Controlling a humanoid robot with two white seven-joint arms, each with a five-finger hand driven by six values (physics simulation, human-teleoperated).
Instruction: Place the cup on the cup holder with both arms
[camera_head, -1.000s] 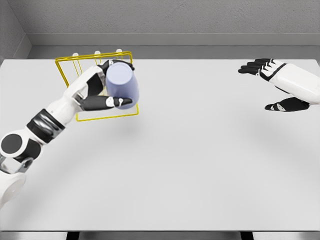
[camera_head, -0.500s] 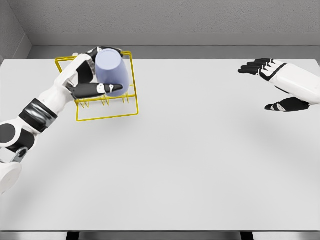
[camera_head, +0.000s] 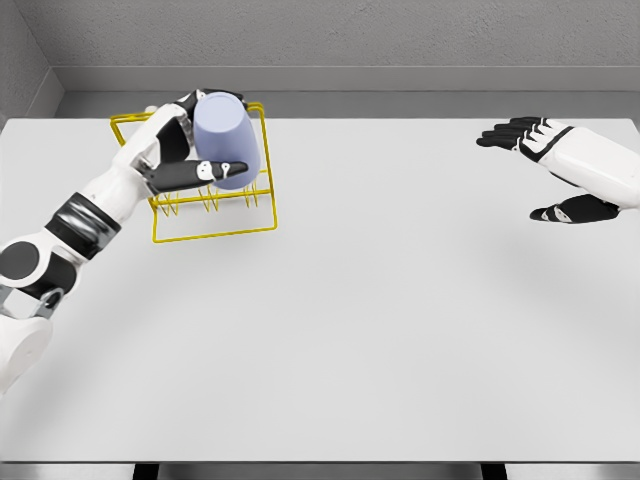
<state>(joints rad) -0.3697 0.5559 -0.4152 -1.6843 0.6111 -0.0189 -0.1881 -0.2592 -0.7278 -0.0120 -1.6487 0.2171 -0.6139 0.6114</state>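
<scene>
left hand (camera_head: 185, 160) fingers clamp the cup (camera_head: 224, 140) over the yellow cup holder (camera_head: 215, 232); right hand (camera_head: 560, 160) fingers spread, well apart.

The cup (camera_head: 227, 138) is pale lavender-blue, smooth and rounded (no handle visible), and sits in the upper left of the frame, tilted, over the right part of the cup holder (camera_head: 215, 232). The cup holder is a bright yellow wire rack with a rectangular base frame and short upright prongs, lying in the upper left, partly hidden behind the cup.
</scene>
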